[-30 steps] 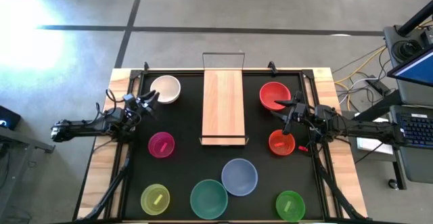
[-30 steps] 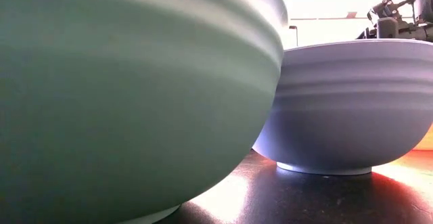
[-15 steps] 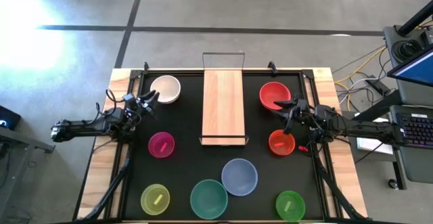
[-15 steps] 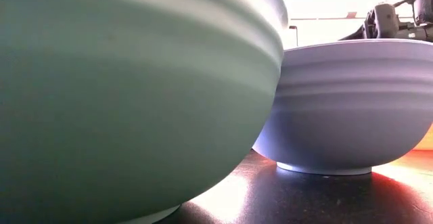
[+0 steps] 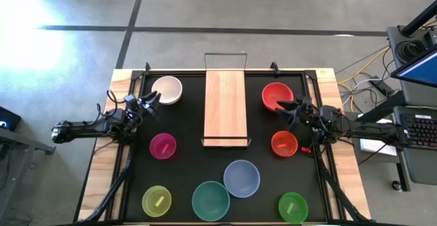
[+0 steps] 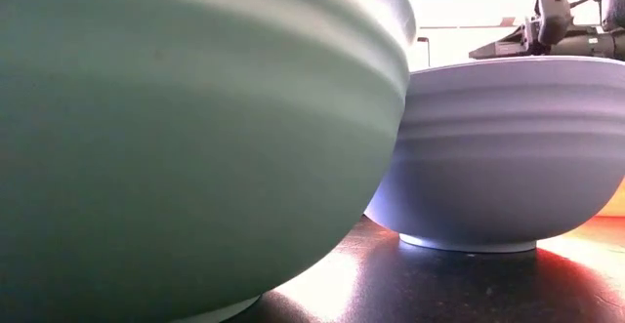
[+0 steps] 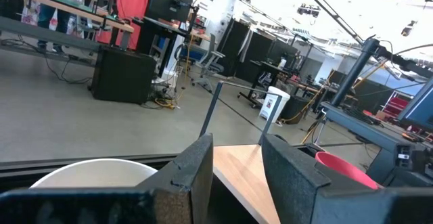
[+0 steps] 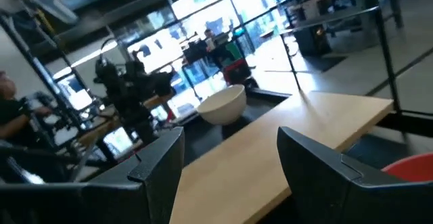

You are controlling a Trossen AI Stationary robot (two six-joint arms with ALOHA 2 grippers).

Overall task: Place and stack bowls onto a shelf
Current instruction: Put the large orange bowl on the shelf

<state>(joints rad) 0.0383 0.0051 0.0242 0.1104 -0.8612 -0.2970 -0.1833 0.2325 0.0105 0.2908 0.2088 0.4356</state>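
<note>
Light-wood and bare, the shelf [image 5: 225, 108] is lying in the middle of the black worktop [image 5: 190, 163] with no bowl on it, while I am seeing the white bowl [image 5: 166, 89], magenta bowl [image 5: 162, 145] and yellow-green bowl [image 5: 156, 200] to its left, the teal bowl [image 5: 210, 200] and grey-blue bowl [image 5: 242, 178] touching in front, and the red bowl [image 5: 276, 96], orange bowl [image 5: 284, 143] and green bowl [image 5: 292, 206] to its right, all standing apart and unstacked. I am holding my right tool [image 5: 287, 106] spread and empty just over the red bowl's near rim, and my left tool [image 5: 149, 103] is waiting beside the white bowl, fingers parted around nothing.
</note>
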